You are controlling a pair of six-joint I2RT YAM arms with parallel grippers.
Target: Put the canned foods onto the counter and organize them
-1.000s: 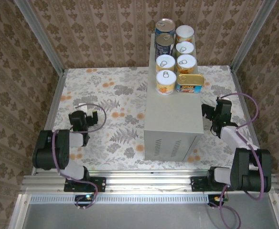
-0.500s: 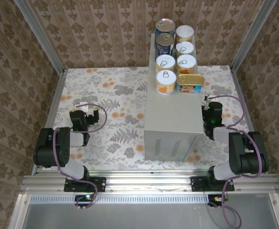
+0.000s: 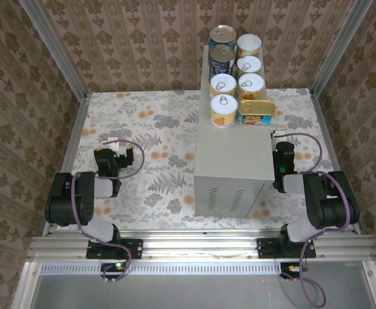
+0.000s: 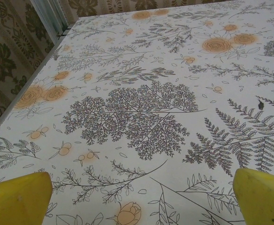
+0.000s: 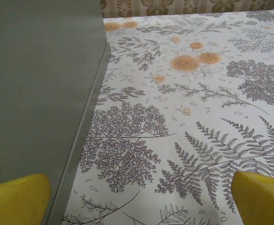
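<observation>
- The floral table (image 3: pixel 143 148) lies under everything, and both arms are folded low over it.
- The counter (image 3: pixel 233 154), a tall grey box with vent slots on its near face, stands on the table right of centre.
- The cans (image 3: pixel 252 85) all stand on the counter's flat top, packed in two rows at its far end. The near half of the top is bare.
- In the left row, from far to near, are two blue cans (image 3: pixel 221 59) with silver tops, then two short yellow cans (image 3: pixel 223 109) with white lids. The right row has three more short yellow ones, five in all as far as the overhead view lets me count. The flat tin (image 3: pixel 255 111) sits at its near end.
- The right gripper (image 3: pixel 282 147) (image 5: pixel 141 199) sits low, just beside the counter's right wall. It is released, jaws spread wide, holding nothing. Of its yellow fingertips (image 5: pixel 17 199), one lies against the grey wall in the wrist view. The cans are up on top, ahead and to its left, apart from it.
- The left gripper (image 3: pixel 119 151) (image 4: pixel 141 197) is well apart from the counter and cans, over bare floral table. It is likewise spread wide and empty.
</observation>
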